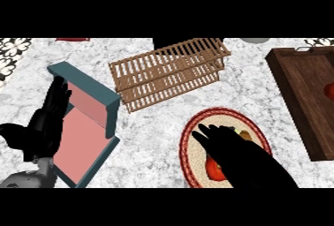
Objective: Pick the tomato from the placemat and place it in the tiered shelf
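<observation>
tomato (213, 171): one, on one placemat (194, 152), beneath right hand (238, 152); one tiered shelf (169, 73).

Bright, even light with only faint shadows.

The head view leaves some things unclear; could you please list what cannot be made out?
Tomato: mostly hidden under the right hand; whether it is gripped cannot be told.
Red item in the dark tray: cut off by the right edge.
Grey object: cut off at the top.
</observation>
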Controlling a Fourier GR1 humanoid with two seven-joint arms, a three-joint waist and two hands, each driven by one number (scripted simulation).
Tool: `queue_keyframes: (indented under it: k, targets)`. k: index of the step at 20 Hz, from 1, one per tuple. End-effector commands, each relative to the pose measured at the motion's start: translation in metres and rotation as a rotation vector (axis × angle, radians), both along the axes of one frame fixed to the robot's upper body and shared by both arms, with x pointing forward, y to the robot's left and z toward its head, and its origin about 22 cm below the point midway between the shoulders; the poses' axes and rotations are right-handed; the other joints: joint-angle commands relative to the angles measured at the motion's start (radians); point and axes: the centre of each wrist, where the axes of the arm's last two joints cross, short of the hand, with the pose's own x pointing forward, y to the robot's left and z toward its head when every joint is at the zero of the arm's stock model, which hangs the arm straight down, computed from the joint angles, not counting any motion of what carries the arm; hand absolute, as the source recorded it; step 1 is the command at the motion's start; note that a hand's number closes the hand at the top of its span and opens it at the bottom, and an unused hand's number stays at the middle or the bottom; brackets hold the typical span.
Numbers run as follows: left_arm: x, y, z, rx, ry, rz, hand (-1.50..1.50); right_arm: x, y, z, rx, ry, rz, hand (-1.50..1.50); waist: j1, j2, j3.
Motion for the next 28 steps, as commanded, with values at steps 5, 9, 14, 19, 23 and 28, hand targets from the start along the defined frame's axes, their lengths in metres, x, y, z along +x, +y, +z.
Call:
queue_keyframes:
  k: [5,9,14,19,23,28]
  targets:
    - [-0.001,0.006,0.017,-0.010,-0.007,0.005,0.00,-0.001,0.014,-0.041,-0.297,-0.032,-0.083,-1.50,0.000,-0.001,0.002]
    - [0.005,-0.007,0.017,-0.007,-0.016,0.001,0.00,0.009,0.013,-0.054,-0.269,-0.030,-0.113,-1.50,-0.006,0.002,0.002]
    - [-0.001,0.005,0.006,-0.012,-0.013,-0.001,0.00,0.034,-0.003,-0.067,-0.250,-0.005,-0.113,-1.50,-0.003,0.003,0.002]
    - [-0.012,0.002,0.008,0.005,-0.006,0.003,0.00,0.016,0.002,-0.084,-0.237,-0.016,-0.105,-1.50,-0.003,0.002,0.002]
    - [-0.015,0.002,0.006,0.001,0.002,0.015,0.00,0.016,-0.002,-0.084,-0.246,0.006,-0.108,-1.50,-0.003,0.001,0.002]
    - [-0.009,0.008,0.008,-0.012,-0.003,0.005,0.00,0.014,0.002,-0.104,-0.224,-0.011,-0.102,-1.50,-0.004,0.002,0.002]
